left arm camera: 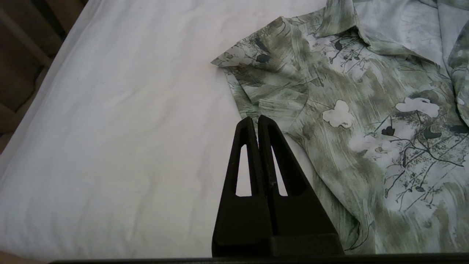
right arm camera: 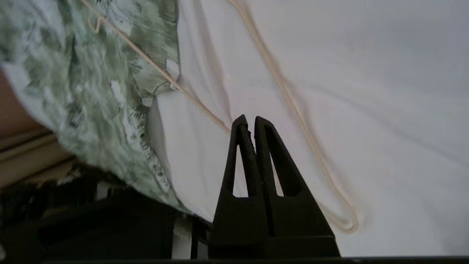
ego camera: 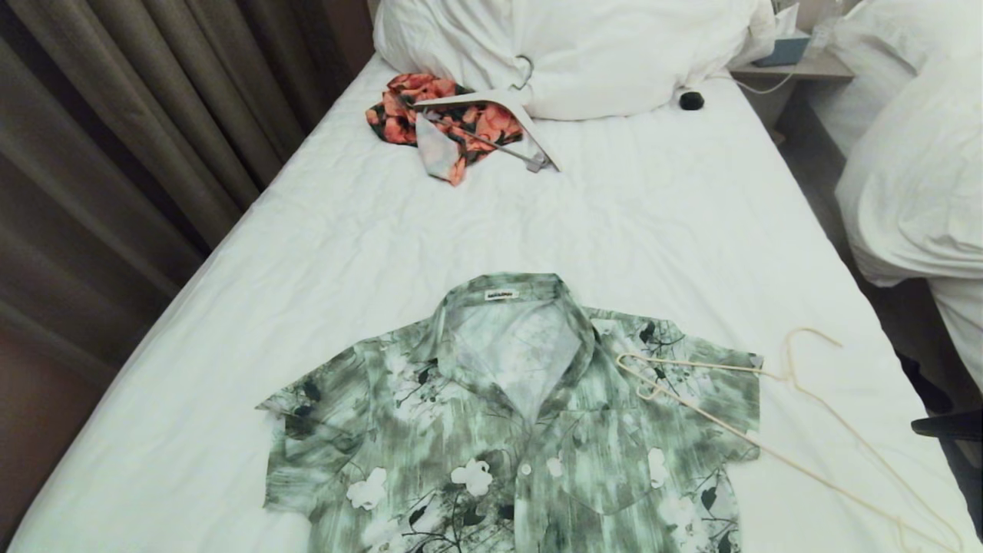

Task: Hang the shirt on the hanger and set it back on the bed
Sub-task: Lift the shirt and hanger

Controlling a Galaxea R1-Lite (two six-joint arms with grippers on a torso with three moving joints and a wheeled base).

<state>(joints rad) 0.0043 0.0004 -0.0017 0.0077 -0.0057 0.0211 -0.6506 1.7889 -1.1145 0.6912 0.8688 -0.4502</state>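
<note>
The green and white floral shirt (ego camera: 507, 430) lies flat, collar up, on the near part of the bed (ego camera: 630, 230). The cream wire hanger (ego camera: 703, 365) rests partly on its right sleeve, hook pointing towards the bed's right edge. My left gripper (left arm camera: 257, 119) is shut and empty, above the sheet beside the shirt's (left arm camera: 366, 110) left sleeve. My right gripper (right arm camera: 251, 119) is shut and empty, hovering near the hanger's (right arm camera: 293, 106) lower corner, with the shirt (right arm camera: 91, 91) off to one side. Only the right gripper shows in the head view, at the right edge.
An orange-red floral garment (ego camera: 399, 115) with a wide white hanger (ego camera: 499, 100) lies by the bunched white duvet (ego camera: 584, 46). A small black object (ego camera: 691, 100) sits near it. Curtains (ego camera: 115, 115) hang on the left; a nightstand (ego camera: 799, 65) and a second bed (ego camera: 914, 192) stand to the right.
</note>
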